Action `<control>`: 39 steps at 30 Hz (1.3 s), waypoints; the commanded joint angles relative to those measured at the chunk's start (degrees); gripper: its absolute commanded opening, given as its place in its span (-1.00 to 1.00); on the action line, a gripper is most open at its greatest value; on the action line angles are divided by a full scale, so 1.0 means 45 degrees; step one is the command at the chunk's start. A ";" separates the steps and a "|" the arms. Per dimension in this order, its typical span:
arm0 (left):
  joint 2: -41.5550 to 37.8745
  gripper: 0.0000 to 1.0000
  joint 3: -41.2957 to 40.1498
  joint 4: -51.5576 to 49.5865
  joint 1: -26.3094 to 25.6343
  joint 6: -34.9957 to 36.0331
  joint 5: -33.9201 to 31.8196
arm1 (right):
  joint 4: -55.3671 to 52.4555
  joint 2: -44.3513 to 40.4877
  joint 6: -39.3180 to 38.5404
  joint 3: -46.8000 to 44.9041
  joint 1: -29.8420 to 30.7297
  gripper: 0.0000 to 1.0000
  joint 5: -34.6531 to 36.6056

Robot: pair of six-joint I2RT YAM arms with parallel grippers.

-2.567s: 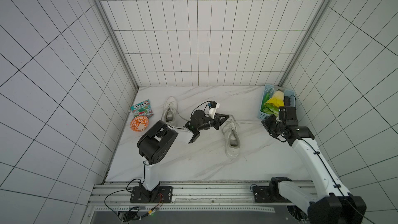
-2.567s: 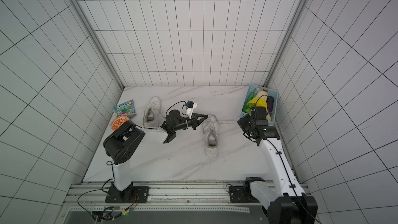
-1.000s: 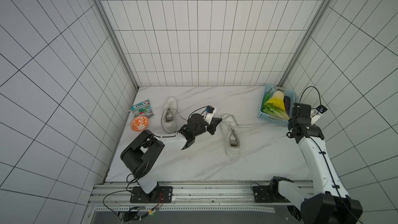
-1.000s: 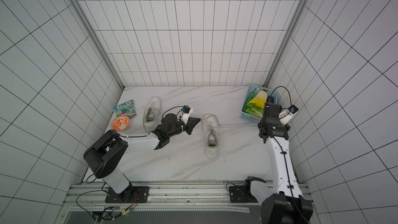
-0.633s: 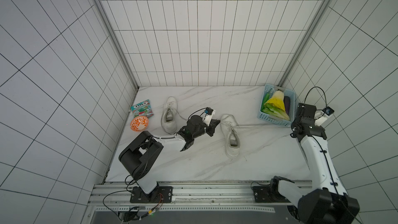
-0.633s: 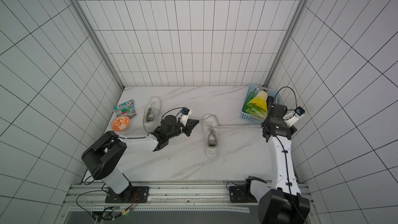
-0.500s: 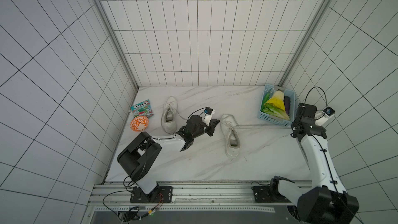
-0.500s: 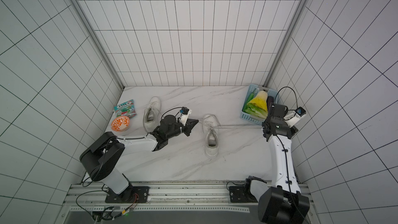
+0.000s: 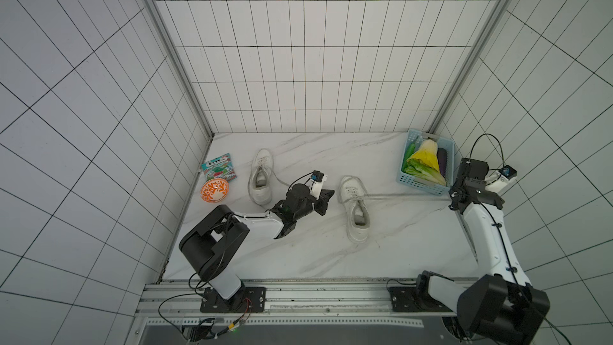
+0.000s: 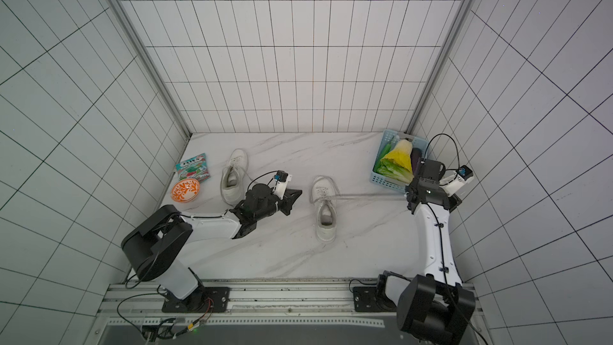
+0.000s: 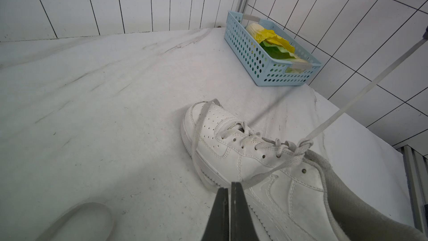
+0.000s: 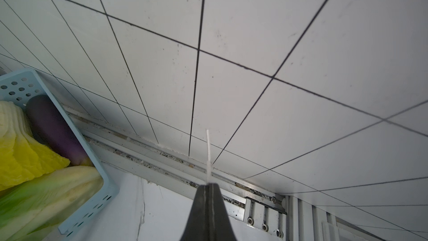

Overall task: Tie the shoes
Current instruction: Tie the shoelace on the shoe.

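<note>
Stretching taut from the shoe [image 9: 356,209] ahead of the left claw [image 11: 230,183], one lace [image 9: 404,196] runs to the right claw [image 12: 209,184], well apart; both pinched closed, only the right on lace. Soft, light, likely slippery: better held near the knot [image 11: 301,147] than the tips.

Left wrist view: the heel of the shoe [image 11: 266,165] and the taut lace [image 11: 370,73] run off the picture's edge, and a pale loop [image 11: 92,205] in the foreground is too blurred to name. Right wrist view: the basket [image 12: 110,181] is cut by the edge, and the lace vanishes between the pressed-together fingers of the right gripper [image 12: 209,184], only its tip showing. In both top views the print on the packet [image 9: 219,168] is too small to read.
</note>
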 commanded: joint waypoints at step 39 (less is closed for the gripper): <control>0.7061 0.00 0.8036 -0.5509 0.2787 -0.3662 0.8552 | 0.0444 -0.0824 -0.0169 -0.0053 -0.0194 -1.00 -0.1901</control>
